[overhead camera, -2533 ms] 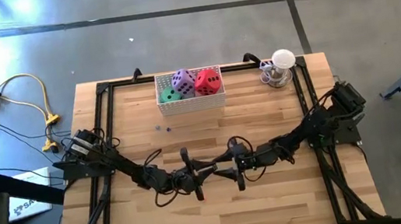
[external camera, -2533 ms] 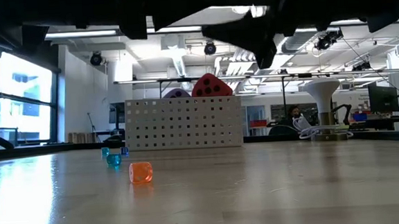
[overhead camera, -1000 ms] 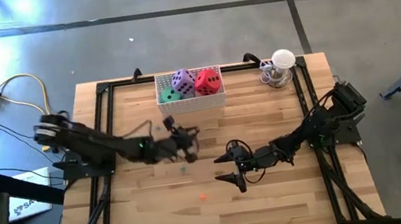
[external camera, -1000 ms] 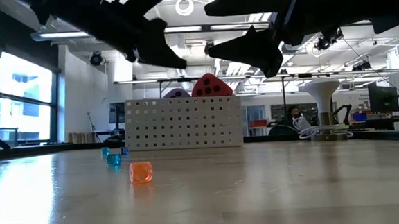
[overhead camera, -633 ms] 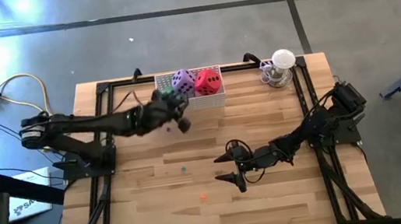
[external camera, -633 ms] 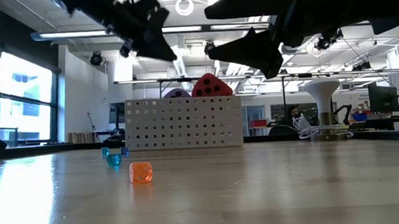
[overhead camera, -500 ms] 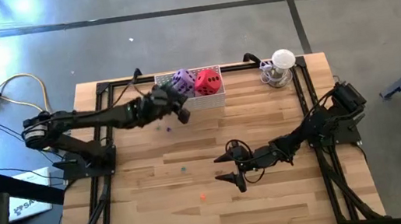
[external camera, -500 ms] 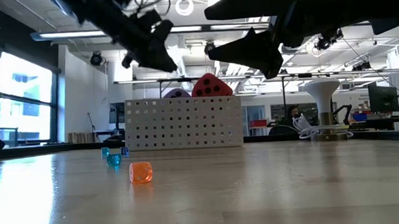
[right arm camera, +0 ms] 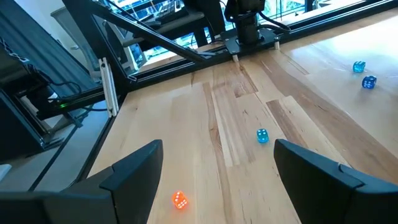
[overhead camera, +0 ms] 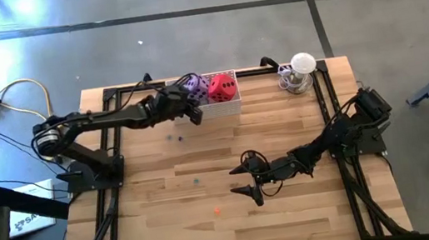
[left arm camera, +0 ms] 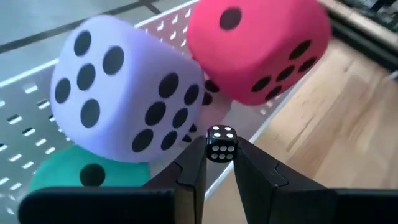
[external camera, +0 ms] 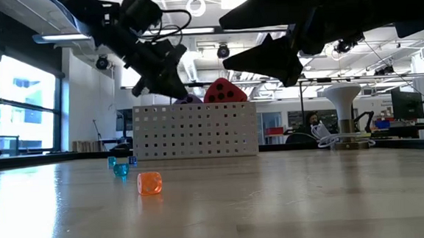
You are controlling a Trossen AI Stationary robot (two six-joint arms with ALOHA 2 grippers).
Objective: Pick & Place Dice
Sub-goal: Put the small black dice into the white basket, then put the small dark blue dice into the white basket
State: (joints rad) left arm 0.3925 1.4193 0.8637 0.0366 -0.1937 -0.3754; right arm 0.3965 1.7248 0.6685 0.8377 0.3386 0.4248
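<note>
left pincer [left arm camera: 219, 167]: clamped on a small black die [left arm camera: 220, 142] with white pips, held between the fingertips; in the high view it [overhead camera: 189, 107] sits over the left end of the basket at the far edge of the counter.
small black die: off the counter, pinched between the two dark fingers [left arm camera: 193, 180], right beside the purple die.
basket [overhead camera: 217, 108]: white and perforated, standing at the middle of the counter's far edge; in the low view its holed front wall [external camera: 196, 131] faces the camera.
purple die [left arm camera: 121, 99]: in the basket, tilted, resting on top of the green die and touching the red one; also seen from above [overhead camera: 193, 83].
red die [left arm camera: 261, 46]: in the basket's right part, leaning against the purple die; its top pokes over the basket rim in the low view [external camera: 223, 91]; from above [overhead camera: 223, 87].
green die [left arm camera: 84, 174]: at the bottom of the basket, mostly under the purple die.
right pincer [overhead camera: 249, 176]: fingers spread apart, holding nothing, hovering above the middle of the counter; its own view shows both fingers [right arm camera: 134, 168] wide apart.
small orange die [external camera: 149, 183]: lying on the counter toward the near edge; also [right arm camera: 180, 200].
small blue dice [external camera: 120, 167]: on the counter in front of the basket's left end.
counter [overhead camera: 296, 218]: light wooden planks with a dark frame along the sides.
white lamp-like object [overhead camera: 302, 69]: at the far right corner.
</note>
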